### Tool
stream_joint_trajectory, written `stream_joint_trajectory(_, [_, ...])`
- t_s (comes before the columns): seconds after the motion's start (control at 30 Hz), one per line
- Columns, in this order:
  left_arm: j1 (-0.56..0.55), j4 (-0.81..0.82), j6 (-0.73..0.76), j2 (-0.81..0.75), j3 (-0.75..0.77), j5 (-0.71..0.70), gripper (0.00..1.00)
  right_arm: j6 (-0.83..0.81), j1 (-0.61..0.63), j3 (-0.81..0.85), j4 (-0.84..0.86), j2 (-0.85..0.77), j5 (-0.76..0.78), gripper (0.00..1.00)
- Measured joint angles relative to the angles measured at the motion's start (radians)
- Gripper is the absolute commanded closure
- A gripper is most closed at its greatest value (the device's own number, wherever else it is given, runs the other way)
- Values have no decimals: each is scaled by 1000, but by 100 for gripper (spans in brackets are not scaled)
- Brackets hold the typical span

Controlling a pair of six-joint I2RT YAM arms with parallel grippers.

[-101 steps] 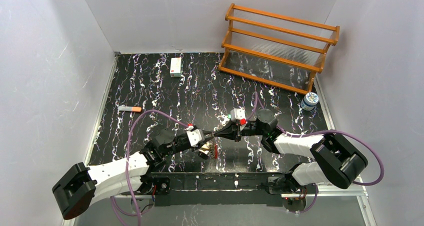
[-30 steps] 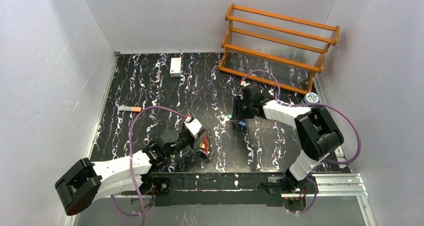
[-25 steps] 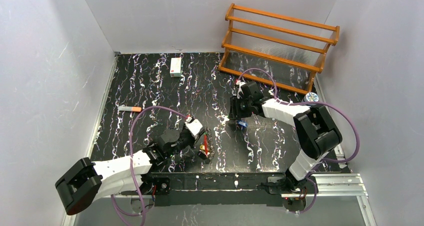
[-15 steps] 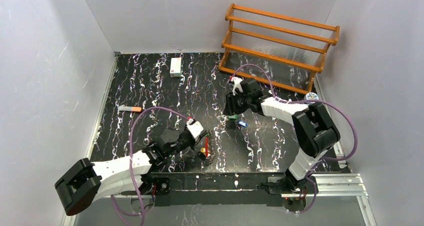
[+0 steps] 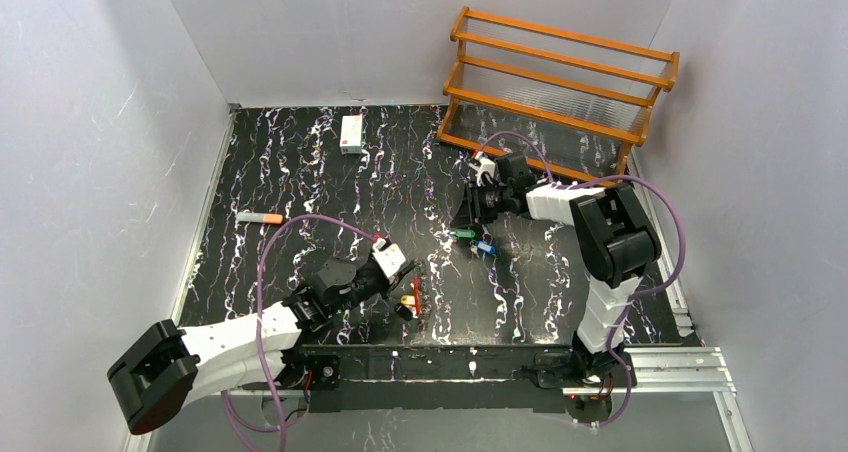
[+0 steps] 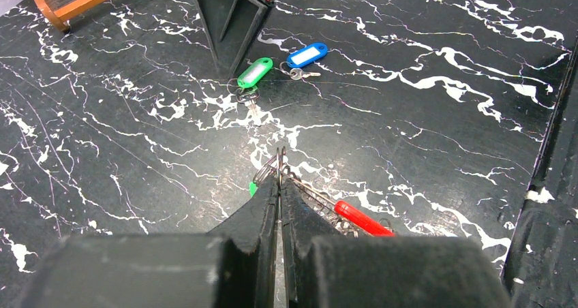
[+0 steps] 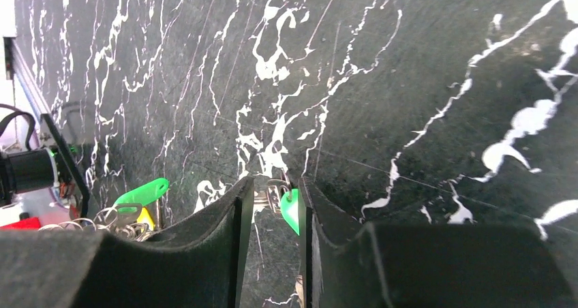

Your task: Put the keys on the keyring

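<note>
Keyring status: the thin metal loop with the red plastic segment and a bunch of small keys and coloured tags, i.e. the keyring [image 6: 360, 219], sits low in the middle of the top view. The left gripper [image 6: 279, 178] has it, jaws squeezed tight on the wire of the loop. In the left wrist view the red bit pokes out to the lower right. I can't tell whether the cluster rests on the black white-veined table [image 5: 330, 192] or hangs just above it.

The two loose ones lie flat on the table up and to the right of the keyring, well apart from it. The green-tagged key [image 6: 255, 71] has the blue-tagged key [image 6: 307, 54] just beside it on the right.

The right gripper [image 7: 275, 185] points down right at the green-tagged key, jaws only a narrow gap apart. The green tag shows through that gap in the right wrist view, but I can't tell if the fingers touch it.

Also around: an orange wooden rack [image 5: 560, 82] at upper right, a small white box [image 5: 351, 133] at top centre, and an orange-tipped white marker [image 5: 260, 217] at the left.
</note>
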Motion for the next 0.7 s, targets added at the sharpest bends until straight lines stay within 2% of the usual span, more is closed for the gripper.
stream_joint_trajectory(0.27, [0,-1,3,-4,0,2,100,13,0,27,-1,66,-78,72])
stream_joint_trajectory(0.47, [0,-1,8,-5,0,2,100,21,0,31,-1,68,-94,87])
stream_joint_trajectory(0.53, [0,-1,10,-5,0,2,100,23,0,32,-1,68,-95,87])
stream_joint_trajectory(0.7, [0,-2,14,-6,0,2,100,27,0,32,-3,68,-92,78])
